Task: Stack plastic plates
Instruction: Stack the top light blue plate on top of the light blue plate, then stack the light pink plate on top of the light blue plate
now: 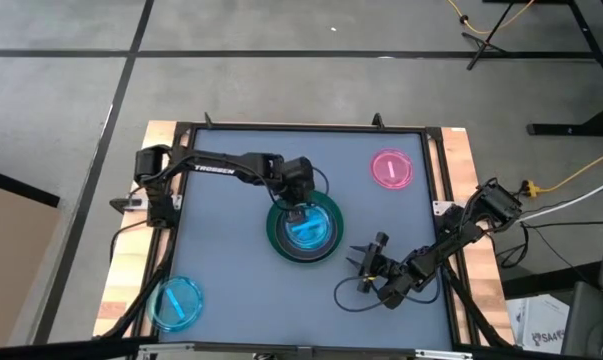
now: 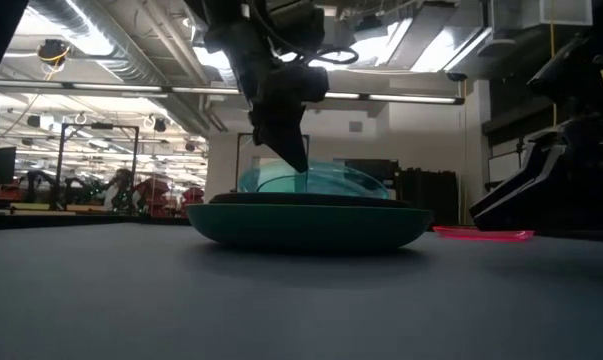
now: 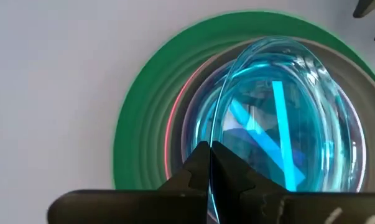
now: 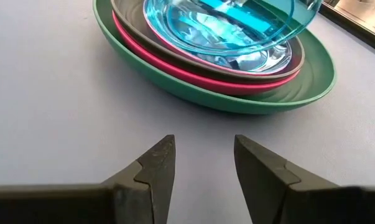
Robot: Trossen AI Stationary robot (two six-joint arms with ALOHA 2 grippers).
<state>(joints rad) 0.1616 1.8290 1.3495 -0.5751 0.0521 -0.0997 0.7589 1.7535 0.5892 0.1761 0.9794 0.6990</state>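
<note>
The blue plate (image 3: 280,124) is clear glossy plastic — light glints on it. The green plate (image 4: 311,74) looks smooth. The surface (image 4: 44,112) is matt.

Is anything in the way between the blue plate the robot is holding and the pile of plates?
No, nothing visible. The left gripper pinches the blue plate by its rim, tilted right over the stack in the green plate.
</note>
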